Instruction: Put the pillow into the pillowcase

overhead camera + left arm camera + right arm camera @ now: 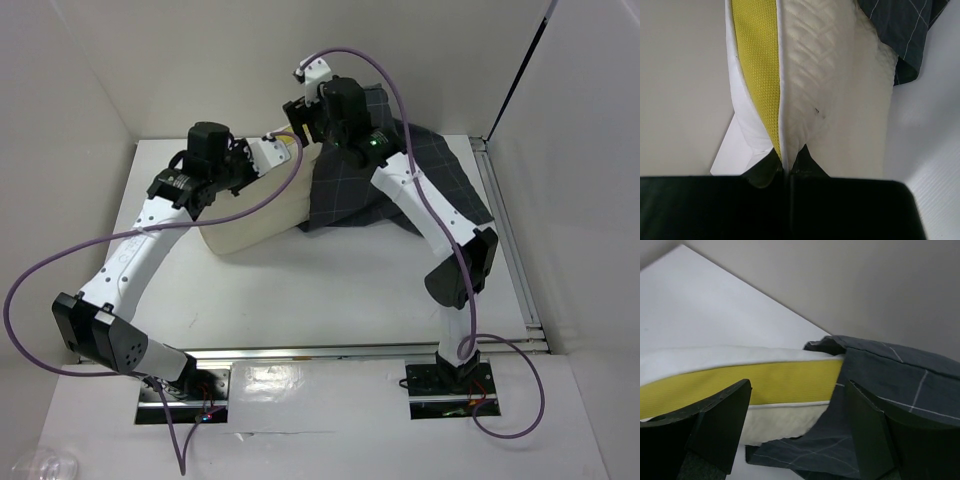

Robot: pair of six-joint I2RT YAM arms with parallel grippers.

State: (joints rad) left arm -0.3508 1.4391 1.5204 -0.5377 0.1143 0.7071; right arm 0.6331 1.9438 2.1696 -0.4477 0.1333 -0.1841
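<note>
The cream-white pillow [255,222] is held up left of mid-table with its right end tucked into the dark grey gridded pillowcase [350,190]. My left gripper [288,148] is shut on the pillow's white seam beside its yellow band [757,65], pinching it at the fingertips [788,165]. In that view the pillow [840,90] runs away from the jaws toward the pillowcase [900,25]. My right gripper [797,432] hovers open over the case's mouth, nothing between its fingers [720,430]. Below it, the pillow's yellow band [765,382] goes under the pillowcase's edge [890,385].
White walls close in the table at the back and both sides. A metal rail [510,250] runs along the table's right edge. Purple cables [60,260] loop from both arms over the work area.
</note>
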